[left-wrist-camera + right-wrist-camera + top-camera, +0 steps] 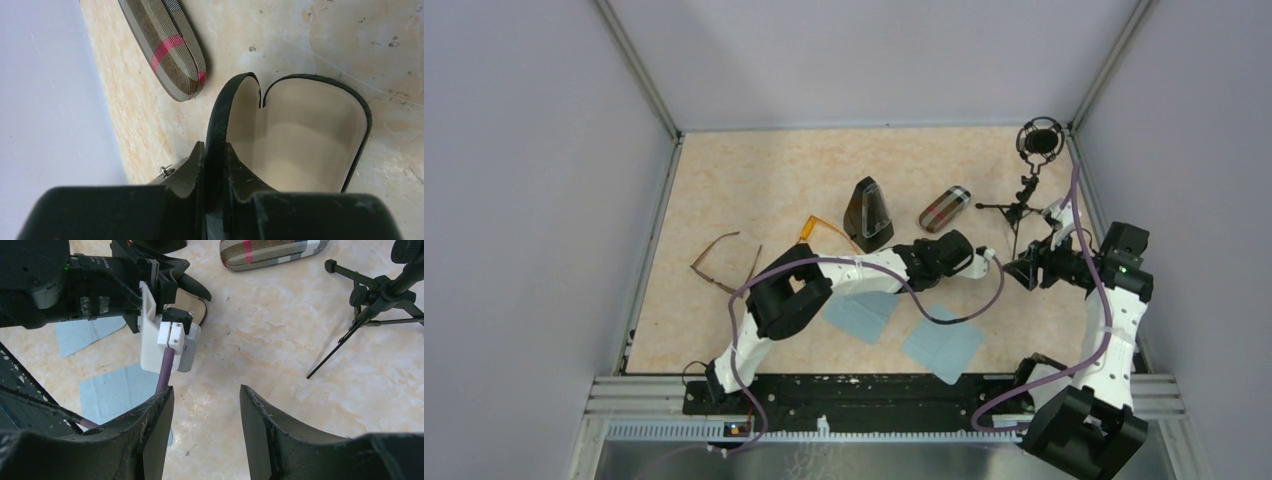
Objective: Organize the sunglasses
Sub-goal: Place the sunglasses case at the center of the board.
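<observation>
We list: amber pair [816, 226], brown pair [724, 268] — both uncased, well left of plaid case [944, 208]; left pincer [215, 150] clenched on black case flap [222, 107]; right pincer [206, 400] released.

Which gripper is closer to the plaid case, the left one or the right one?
Left. The left gripper, shut on the black case edge, is just on the near side of the plaid case. The right gripper, open, is farther off, to its right.

Pale lilac walls [524, 200] enclose a beige marbled tabletop [754, 190].
</observation>
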Robot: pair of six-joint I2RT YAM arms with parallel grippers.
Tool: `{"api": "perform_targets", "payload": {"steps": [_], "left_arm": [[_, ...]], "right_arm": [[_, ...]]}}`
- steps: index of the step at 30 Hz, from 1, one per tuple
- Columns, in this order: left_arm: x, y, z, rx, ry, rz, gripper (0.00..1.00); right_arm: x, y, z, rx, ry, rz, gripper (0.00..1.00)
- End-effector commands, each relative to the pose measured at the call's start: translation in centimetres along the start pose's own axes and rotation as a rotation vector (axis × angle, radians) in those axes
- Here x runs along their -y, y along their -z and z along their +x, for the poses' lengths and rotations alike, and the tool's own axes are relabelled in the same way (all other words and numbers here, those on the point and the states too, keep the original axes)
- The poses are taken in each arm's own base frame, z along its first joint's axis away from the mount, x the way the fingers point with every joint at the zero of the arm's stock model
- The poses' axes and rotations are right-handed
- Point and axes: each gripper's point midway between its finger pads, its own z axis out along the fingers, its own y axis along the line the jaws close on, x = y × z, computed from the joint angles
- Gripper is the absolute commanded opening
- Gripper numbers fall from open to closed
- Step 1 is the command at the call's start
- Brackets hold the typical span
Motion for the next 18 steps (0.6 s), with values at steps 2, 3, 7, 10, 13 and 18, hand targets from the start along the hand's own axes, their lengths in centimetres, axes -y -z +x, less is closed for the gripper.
{"api": "perform_targets", "payload": {"steps": [2, 3, 7, 10, 13, 18], "left_arm": [[-2.5, -0.3, -2.0, 0.044, 0.014, -0.083, 0.01], [-2.6, -0.3, -2.0, 0.043, 0.017, -0.088, 0.05], [-3.3, -0.1, -2.0, 0.04, 0.035, -0.124, 0.24], [-4.2, 0.3, -2.3, 0.051, 0.049, -0.153, 0.31], [-5.0, 0.9, -2.6, 0.067, 0.059, -0.177, 0.36], [-6.3, 2.1, -3.1, 0.092, 0.077, -0.21, 0.4]], "right_arm": [[0.4, 0.0, -0.1, 0.011, 0.038, 0.005, 0.52], [0.3, 0.0, 0.0, 0.01, 0.034, 0.003, 0.52], [0.3, 0.0, 0.0, 0.01, 0.034, 0.001, 0.52], [0.2, 0.0, -0.1, 0.014, 0.036, -0.002, 0.52], [0.2, 0.0, -0.2, 0.017, 0.034, -0.003, 0.52], [0.2, 0.1, -0.4, 0.018, 0.034, -0.002, 0.52]]}}
